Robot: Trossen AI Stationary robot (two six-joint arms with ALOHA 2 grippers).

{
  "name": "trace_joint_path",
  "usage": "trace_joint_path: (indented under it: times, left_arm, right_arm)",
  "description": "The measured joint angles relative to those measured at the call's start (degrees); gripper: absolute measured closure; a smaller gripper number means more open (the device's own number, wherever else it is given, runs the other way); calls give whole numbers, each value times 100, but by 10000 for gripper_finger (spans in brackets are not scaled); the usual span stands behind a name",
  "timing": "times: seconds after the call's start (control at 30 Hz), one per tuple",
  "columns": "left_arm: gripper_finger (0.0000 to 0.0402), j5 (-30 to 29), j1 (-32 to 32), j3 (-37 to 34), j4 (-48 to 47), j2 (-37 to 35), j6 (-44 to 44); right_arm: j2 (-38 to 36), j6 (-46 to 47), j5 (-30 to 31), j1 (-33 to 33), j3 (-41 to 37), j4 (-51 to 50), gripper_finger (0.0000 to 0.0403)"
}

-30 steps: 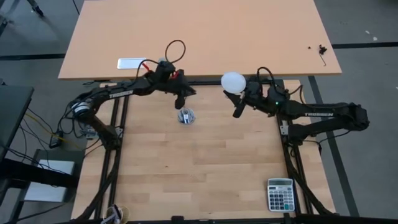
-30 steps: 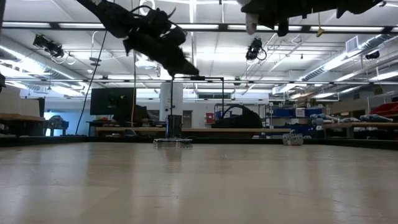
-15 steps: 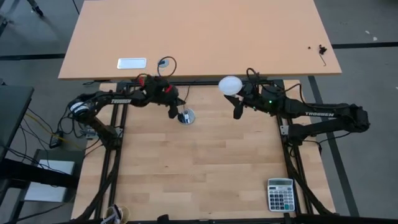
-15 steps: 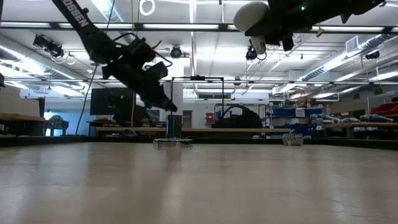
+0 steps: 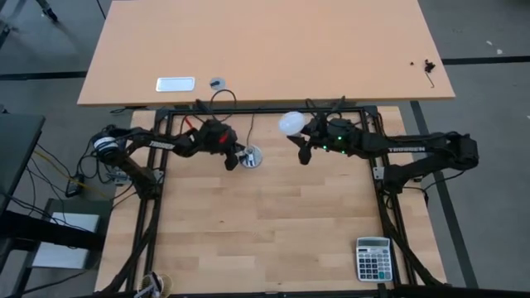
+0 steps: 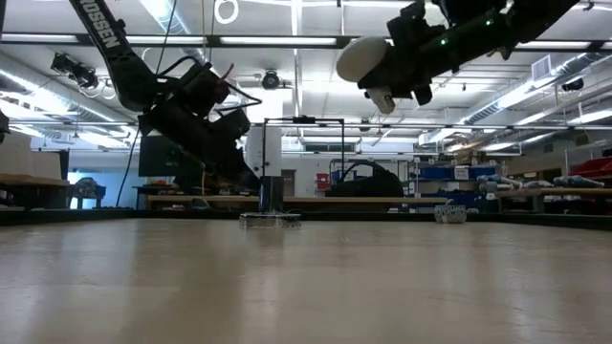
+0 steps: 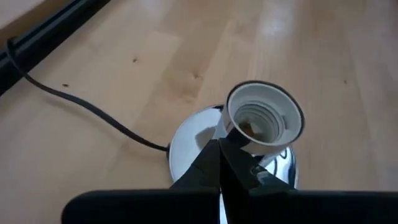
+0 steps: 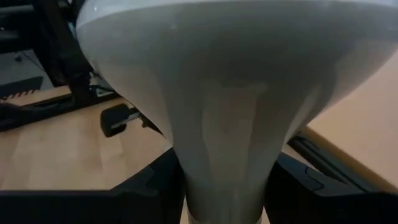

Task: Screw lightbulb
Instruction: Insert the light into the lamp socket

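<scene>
lightbulb [image 5: 291, 123] in right hand [image 5: 303, 146]

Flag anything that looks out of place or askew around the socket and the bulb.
Nothing stands out. The socket stands upright on its chrome base, empty and undamaged, with the shut left gripper against it. The right gripper holds the lightbulb in the air, clear of the socket.

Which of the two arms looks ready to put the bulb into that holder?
The right one, probably. The right gripper already holds the lightbulb in the air near the socket. The left gripper is shut, empty, low beside the socket.
</scene>
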Motion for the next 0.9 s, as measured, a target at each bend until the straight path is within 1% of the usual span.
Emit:
trace_joint_path:
  times: [0.07,0.17,0.33,0.47,0.57,0.63,0.9]
  left_arm:
    - [401,-104,-147,-3,119,24,-67]
    - [402,-193,-335,-1,535,192,-307]
    - [401,-293,-614,1,1445,773,-592]
    - [401,-319,-773,42,2089,1217,-837]
    - [401,-321,-883,95,2311,1466,-914]
    - [401,-319,-943,111,2422,1593,-936]
    - [401,-231,-1009,112,2608,1543,-950]
  right_arm:
    - [82,1,-54,2,0,20,226]
    - [194,73,-264,3,0,159,226]
    - [452,114,-596,10,0,439,226]
    - [877,129,-908,55,0,912,226]
    - [1322,127,-946,131,0,1536,225]
    - [1671,122,-984,177,0,2131,225]
    - [3124,-65,-990,170,0,4575,226]
